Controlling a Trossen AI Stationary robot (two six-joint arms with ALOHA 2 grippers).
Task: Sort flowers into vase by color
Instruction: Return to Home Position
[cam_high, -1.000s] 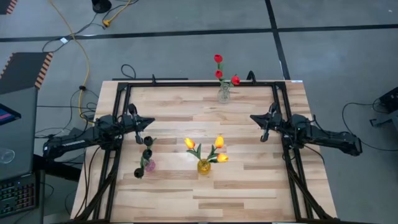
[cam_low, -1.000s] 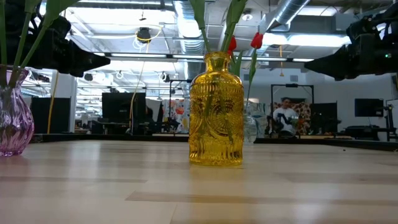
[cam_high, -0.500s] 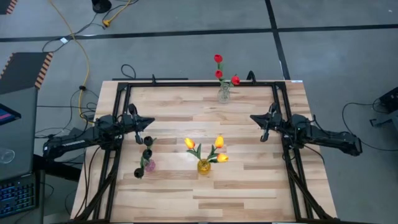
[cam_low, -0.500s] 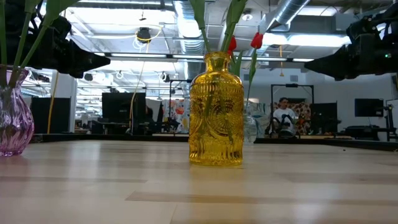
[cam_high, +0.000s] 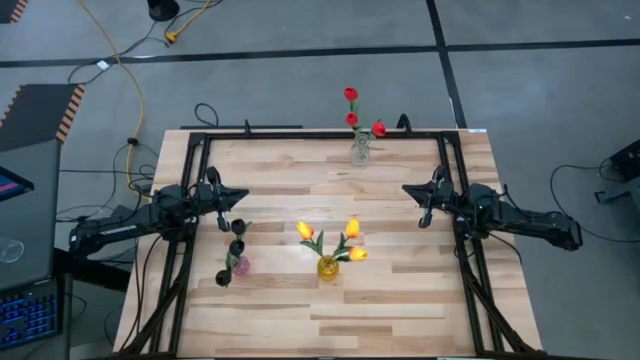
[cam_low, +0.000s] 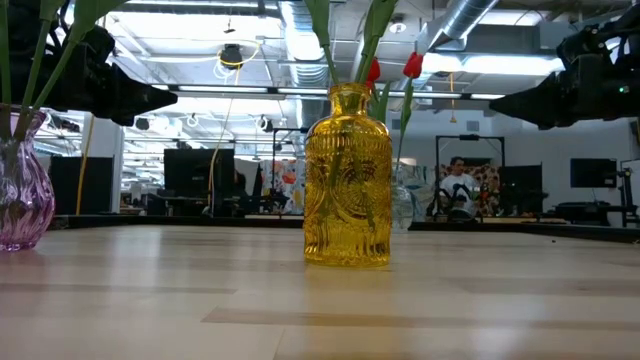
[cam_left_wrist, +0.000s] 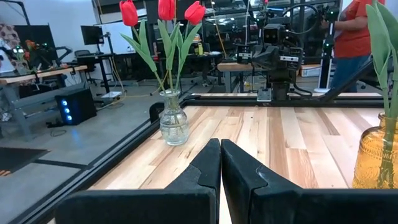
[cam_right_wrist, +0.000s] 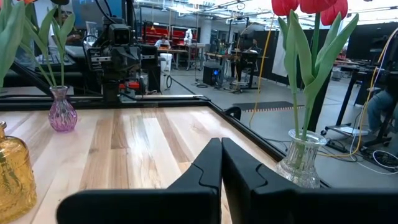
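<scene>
Three red flowers (cam_high: 353, 118) stand with their stems in a clear glass vase (cam_high: 360, 152) at the table's far edge. Three yellow-orange flowers (cam_high: 335, 238) stand in a yellow vase (cam_high: 327, 267) at the middle. Black flowers (cam_high: 235, 243) stand in a pink vase (cam_high: 241, 266) to the left. My left gripper (cam_high: 243, 196) hovers shut at the left, above the table. My right gripper (cam_high: 407, 189) hovers shut at the right. Neither one touches anything.
A black frame (cam_high: 320, 134) runs along the table's far, left and right edges. Bare wood lies between the vases and along the near edge. Beyond the table, a person (cam_low: 458, 185) sits in the room, and another stands in an orange top (cam_left_wrist: 351, 37).
</scene>
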